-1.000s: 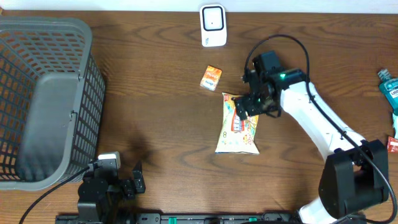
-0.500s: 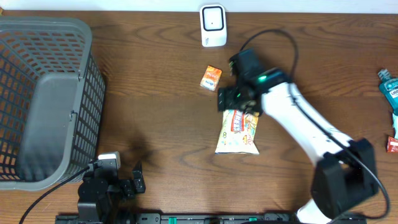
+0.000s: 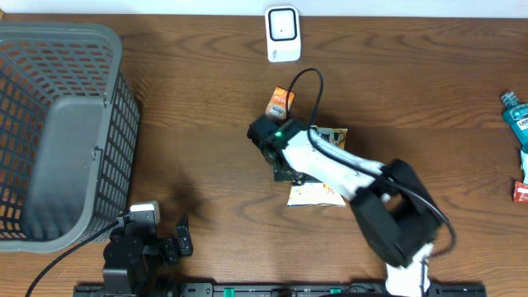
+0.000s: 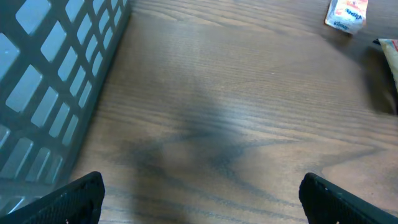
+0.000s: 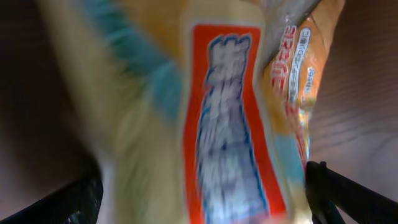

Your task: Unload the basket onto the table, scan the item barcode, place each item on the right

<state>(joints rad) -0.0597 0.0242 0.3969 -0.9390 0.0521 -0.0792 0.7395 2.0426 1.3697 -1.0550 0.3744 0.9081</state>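
A yellow and orange snack bag [image 3: 316, 193] lies mid-table, mostly under my right arm. My right gripper [image 3: 285, 162] sits at the bag's left side. In the right wrist view the blurred bag [image 5: 217, 124] fills the whole gap of that gripper [image 5: 202, 202], whose jaws stand wide, one black finger [image 5: 351, 196] at each side of it. I cannot tell if it is gripped. No barcode shows. The white scanner [image 3: 282, 34] stands at the back edge. My left gripper [image 4: 202, 202] is open over bare wood at the front left [image 3: 169, 245].
A small orange box [image 3: 280, 103] lies just behind the right wrist, also at the top of the left wrist view [image 4: 347, 14]. A grey mesh basket [image 3: 62, 124] fills the left side. A blue bottle [image 3: 514, 117] and a red packet [image 3: 521, 191] sit at the right edge.
My right arm has swung left across the snack bag, from its right side to its left side. The bag's top end now shows further right. The left arm has not moved.
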